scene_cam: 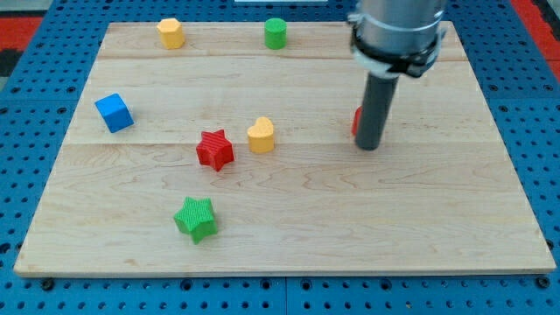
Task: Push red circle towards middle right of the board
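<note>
The red circle [357,122] is mostly hidden behind my rod; only a thin red sliver shows at the rod's left side, right of the board's centre. My tip [369,146] rests on the board just in front of and slightly right of that sliver, touching or nearly touching it. The rod hangs from the grey arm at the view's top.
A red star [214,150] and a yellow heart [261,135] sit near the centre-left. A green star [196,218] lies lower left. A blue cube [114,112] is at the left. A yellow block [171,33] and a green cylinder [276,33] stand along the top edge.
</note>
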